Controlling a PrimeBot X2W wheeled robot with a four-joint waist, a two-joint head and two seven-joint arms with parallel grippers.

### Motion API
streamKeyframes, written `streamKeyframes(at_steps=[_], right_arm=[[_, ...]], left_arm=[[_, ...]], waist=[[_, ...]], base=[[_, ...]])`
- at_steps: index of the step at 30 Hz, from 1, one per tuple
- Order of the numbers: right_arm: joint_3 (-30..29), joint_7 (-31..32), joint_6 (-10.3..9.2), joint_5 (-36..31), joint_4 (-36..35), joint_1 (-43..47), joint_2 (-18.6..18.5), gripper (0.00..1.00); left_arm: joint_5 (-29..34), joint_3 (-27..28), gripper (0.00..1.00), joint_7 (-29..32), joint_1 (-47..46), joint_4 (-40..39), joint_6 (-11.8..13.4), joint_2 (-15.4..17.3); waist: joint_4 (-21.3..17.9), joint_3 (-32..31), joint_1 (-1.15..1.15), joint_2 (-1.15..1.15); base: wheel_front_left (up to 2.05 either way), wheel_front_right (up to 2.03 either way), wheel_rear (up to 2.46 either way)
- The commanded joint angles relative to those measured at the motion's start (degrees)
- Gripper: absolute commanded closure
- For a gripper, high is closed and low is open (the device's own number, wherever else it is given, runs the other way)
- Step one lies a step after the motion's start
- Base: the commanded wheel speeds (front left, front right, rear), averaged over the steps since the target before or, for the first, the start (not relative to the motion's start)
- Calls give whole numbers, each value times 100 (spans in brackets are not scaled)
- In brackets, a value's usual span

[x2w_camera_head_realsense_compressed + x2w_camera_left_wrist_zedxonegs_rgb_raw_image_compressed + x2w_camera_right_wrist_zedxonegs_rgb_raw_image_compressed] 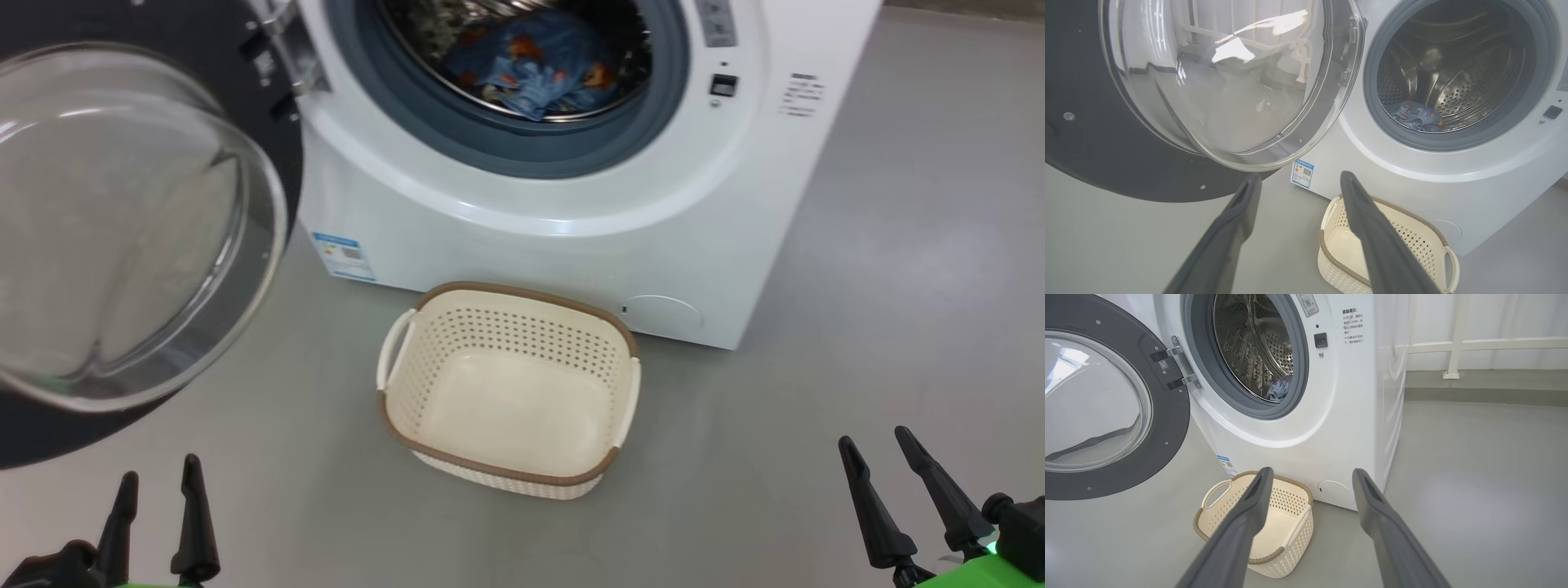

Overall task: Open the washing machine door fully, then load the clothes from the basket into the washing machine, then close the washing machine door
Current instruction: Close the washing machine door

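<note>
Closing the round black-rimmed glass washing machine door point(122, 229), swung wide left of the white washing machine point(571, 245) behind the empty cream perforated basket point(490, 469), its drum holding the light blue printed clothes point(531, 69), needs your left tool point(160, 472), spread empty like the right tool point(873, 441), pushing its outer rim steadily.

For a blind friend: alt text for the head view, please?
A white washing machine holds blue printed clothes inside, its round glass door swung wide at left. An empty cream basket sits on the floor before it, the left tool and right tool open in the bottom corners.
</note>
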Motion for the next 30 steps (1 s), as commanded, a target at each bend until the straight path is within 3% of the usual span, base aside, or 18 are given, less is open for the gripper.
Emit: streamKeyframes(at_steps=[1, 14, 30], right_arm=[[146, -27, 16, 51, -97, -175, -167, 0], [460, -27, 16, 105, 22, -286, -314, 0], [1046, -27, 16, 238, 253, -877, -512, 0]], left_arm=[[5, 220, 0, -21, -19, -161, -9, 82], [-31, 241, 0, -21, 166, -159, -9, -107], [-206, 497, 0, -21, 388, -405, -9, -202]], waist=[[469, -17, 0, 0], [1475, -82, 0, 0], [1577, 69, 0, 0]], base=[[0, 0, 0], [0, 0, 0], [0, 0, 0]])
